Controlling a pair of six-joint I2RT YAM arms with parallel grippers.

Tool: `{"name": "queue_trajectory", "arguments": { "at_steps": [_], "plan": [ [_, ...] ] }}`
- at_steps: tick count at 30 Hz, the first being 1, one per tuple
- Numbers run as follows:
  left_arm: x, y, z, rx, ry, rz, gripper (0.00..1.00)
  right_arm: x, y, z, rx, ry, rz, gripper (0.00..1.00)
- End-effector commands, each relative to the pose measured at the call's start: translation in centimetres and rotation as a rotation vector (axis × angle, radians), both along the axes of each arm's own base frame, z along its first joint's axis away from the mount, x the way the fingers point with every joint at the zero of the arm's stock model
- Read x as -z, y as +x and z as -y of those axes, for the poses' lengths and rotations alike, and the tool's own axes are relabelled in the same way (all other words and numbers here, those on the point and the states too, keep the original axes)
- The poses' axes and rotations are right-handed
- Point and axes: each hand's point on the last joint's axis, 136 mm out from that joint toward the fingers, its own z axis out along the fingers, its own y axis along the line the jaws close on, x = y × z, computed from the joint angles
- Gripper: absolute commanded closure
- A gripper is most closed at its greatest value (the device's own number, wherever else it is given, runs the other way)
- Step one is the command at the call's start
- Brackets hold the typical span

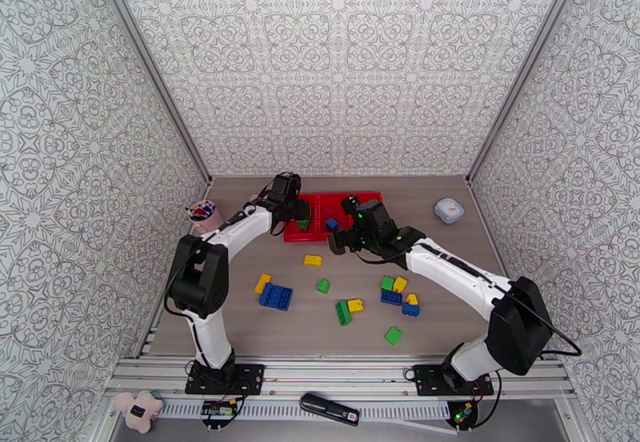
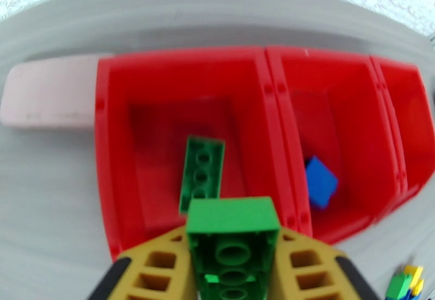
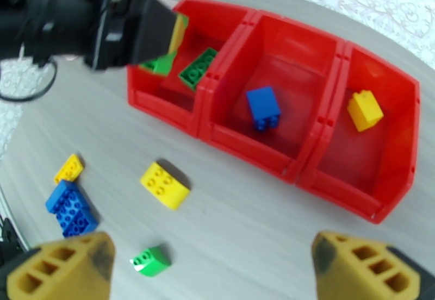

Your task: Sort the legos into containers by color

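Observation:
The three joined red containers stand at the back middle of the table. My left gripper hovers over the left bin, shut on a green lego. A long green lego lies in that bin. The middle bin holds a blue lego, the right bin a yellow one. My right gripper is open and holds nothing, just in front of the bins, with its fingertips wide apart. Loose legos lie nearer: yellow, green, a big blue one and a mixed cluster.
A pink cup stands left of the bins and a small white round box at the back right. Patterned walls close in the table on three sides. A green lego lies nearest the front edge.

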Motion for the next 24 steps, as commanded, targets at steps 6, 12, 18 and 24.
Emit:
{"name": "queue_trajectory", "arguments": {
  "at_steps": [6, 12, 18, 24],
  "plan": [
    [-0.3, 2.6, 0.2, 0.041, 0.030, 0.015, 0.68, -0.5, -0.8, 2.8, 0.113, -0.025, 0.015, 0.00],
    [-2.2, 1.5, -0.1, 0.062, 0.005, 0.053, 0.47, -0.5, -1.0, 4.7, 0.209, -0.038, 0.012, 0.01],
    [-5.4, -1.4, 0.1, 0.118, -0.011, 0.121, 0.31, 0.2, -1.7, 7.0, 0.347, -0.032, -0.036, 0.03],
    [-7.8, -5.7, 1.6, 0.263, -0.021, 0.246, 0.20, 2.3, -3.1, 10.8, 0.559, -0.023, -0.145, 0.04]
  ]
}}
